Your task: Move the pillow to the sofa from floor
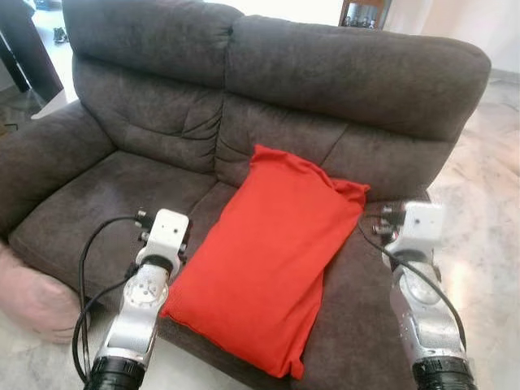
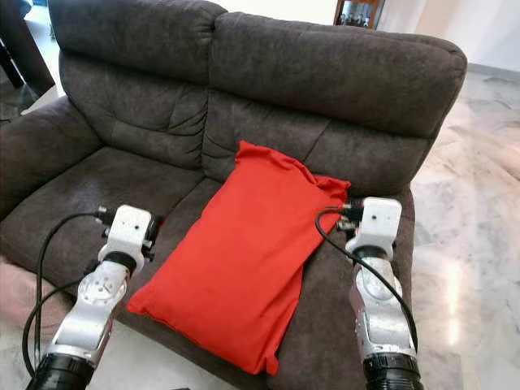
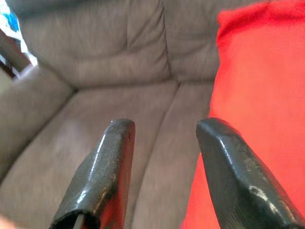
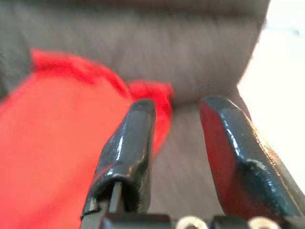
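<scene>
Pillow: the red pillow (image 1: 272, 264) lies on the seat of the sofa, in the lower centre of the left eye view; its top corners lean on the backrest and its lower corner hangs over the seat's front edge.
Sofa: a dark grey-brown two-seat sofa (image 1: 162, 106) takes up most of the frame, one armrest at the left edge and the seat running to the lower right.
Left gripper: the left gripper (image 3: 164, 143) sits beside the pillow's left edge, low in the frame; in the left wrist view its fingers (image 3: 112, 167) are spread apart with nothing between them, the sofa seat showing through the gap.
Right gripper: the right gripper (image 4: 176, 124) is beside the pillow's upper right corner, over the seat; its fingers (image 4: 131, 143) are likewise released, parted with bare seat between them. That view is blurred, so whether a fingertip brushes the fabric cannot be told.
Floor: pale marble floor (image 1: 487, 203) at the right edge.
Cables: black cables (image 1: 85, 268) loop along both wrists.
</scene>
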